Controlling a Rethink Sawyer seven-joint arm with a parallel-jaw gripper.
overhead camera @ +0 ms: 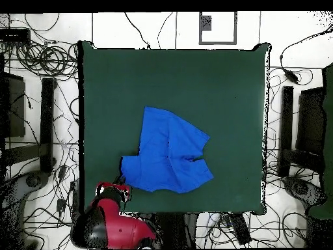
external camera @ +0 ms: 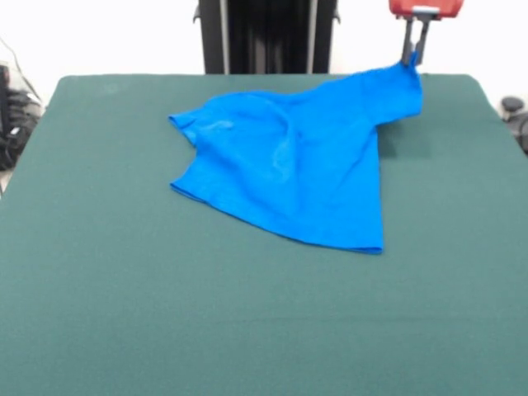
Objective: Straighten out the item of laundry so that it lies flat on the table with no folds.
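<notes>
The bright blue T-shirt (external camera: 289, 161) lies on the dark green table (external camera: 124, 289), right of centre in the front view. Its far right corner is lifted off the cloth and pulled toward the table's far right corner. My gripper (external camera: 410, 58) comes down from a red head at the top right and is shut on that raised corner. The shirt is stretched from there, with soft wrinkles across its middle and a sleeve at the left. In the overhead view the shirt (overhead camera: 168, 159) sits low on the table and my gripper (overhead camera: 121, 187) is at its lower left corner.
The robot's black pedestal (external camera: 266, 35) stands behind the table's far edge. The red arm (overhead camera: 114, 224) reaches in from the table's near-left corner in the overhead view. Cables and black stands (overhead camera: 47, 124) surround the table on the floor.
</notes>
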